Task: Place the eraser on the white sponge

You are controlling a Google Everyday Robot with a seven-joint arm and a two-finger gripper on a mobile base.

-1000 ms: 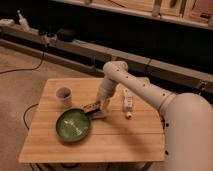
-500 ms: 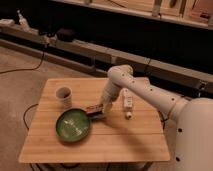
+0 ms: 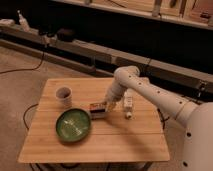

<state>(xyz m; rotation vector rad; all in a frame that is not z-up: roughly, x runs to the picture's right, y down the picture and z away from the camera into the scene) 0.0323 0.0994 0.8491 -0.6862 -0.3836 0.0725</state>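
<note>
The eraser (image 3: 95, 106), a small dark brown block with a reddish edge, is held by my gripper above the wooden table (image 3: 125, 140), just right of the green plate (image 3: 73, 125). The white sponge (image 3: 99, 114), a pale pad, lies directly in front of the eraser and touches it or nearly does. My gripper (image 3: 110, 106) hangs at the eraser's right end, close above the table.
A white cup (image 3: 63, 94) stands at the table's back left. A slim white bottle-like object (image 3: 128, 104) lies just right of the gripper. My white arm (image 3: 150, 92) reaches in from the right. Shelving and cables run behind the table.
The arm and gripper have shifted slightly to the right with the eraser. The sponge, plate and cup have not moved.
</note>
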